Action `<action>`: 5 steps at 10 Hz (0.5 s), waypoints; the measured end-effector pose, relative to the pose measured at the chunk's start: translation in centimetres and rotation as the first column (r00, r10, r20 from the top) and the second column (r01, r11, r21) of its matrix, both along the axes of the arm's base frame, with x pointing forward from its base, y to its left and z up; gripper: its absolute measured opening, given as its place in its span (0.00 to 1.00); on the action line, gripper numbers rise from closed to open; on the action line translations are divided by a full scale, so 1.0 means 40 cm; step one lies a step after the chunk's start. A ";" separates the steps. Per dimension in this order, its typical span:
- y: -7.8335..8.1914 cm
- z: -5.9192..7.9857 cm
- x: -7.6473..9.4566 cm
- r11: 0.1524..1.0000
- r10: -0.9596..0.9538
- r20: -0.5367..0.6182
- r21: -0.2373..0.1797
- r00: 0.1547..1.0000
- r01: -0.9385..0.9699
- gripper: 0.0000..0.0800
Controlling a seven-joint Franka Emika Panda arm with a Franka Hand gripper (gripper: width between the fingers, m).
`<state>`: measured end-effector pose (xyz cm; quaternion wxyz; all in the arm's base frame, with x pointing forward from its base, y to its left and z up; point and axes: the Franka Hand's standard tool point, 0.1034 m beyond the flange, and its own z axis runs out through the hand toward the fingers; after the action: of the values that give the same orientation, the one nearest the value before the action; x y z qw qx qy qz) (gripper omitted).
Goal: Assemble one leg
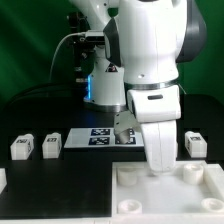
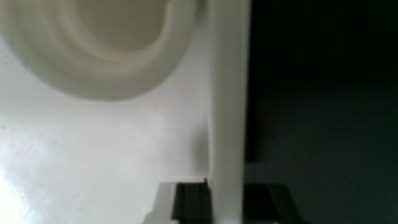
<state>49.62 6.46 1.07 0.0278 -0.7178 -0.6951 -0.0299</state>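
The large white tabletop (image 1: 175, 195) lies at the front on the exterior view's right. My gripper (image 1: 160, 166) reaches down onto its far rim. In the wrist view the two dark fingers (image 2: 187, 200) stand on either side of the tabletop's upright rim wall (image 2: 224, 110) and press against it, so my gripper (image 2: 226, 186) is shut on the rim. A round corner socket (image 2: 89, 40) shows in the tabletop beside the rim. Two legs (image 1: 22, 147) (image 1: 50, 146), small white blocks with tags, stand on the exterior view's left. A third leg (image 1: 195, 143) stands on its right.
The marker board (image 1: 98, 138) lies on the black table behind the tabletop, partly hidden by the arm. A white part (image 1: 2, 180) is cut off by the exterior view's left edge. Cables and the arm's base stand at the back.
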 end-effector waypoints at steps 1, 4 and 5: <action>-0.001 -0.001 -0.001 1.000 -0.001 -0.001 0.000 1.000 0.001 0.17; -0.003 -0.002 -0.001 1.000 -0.003 -0.002 0.000 1.000 0.003 0.42; -0.003 -0.002 -0.001 1.000 -0.003 -0.002 0.000 1.000 0.003 0.67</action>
<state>49.57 6.35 0.98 0.0282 -0.7188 -0.6941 -0.0292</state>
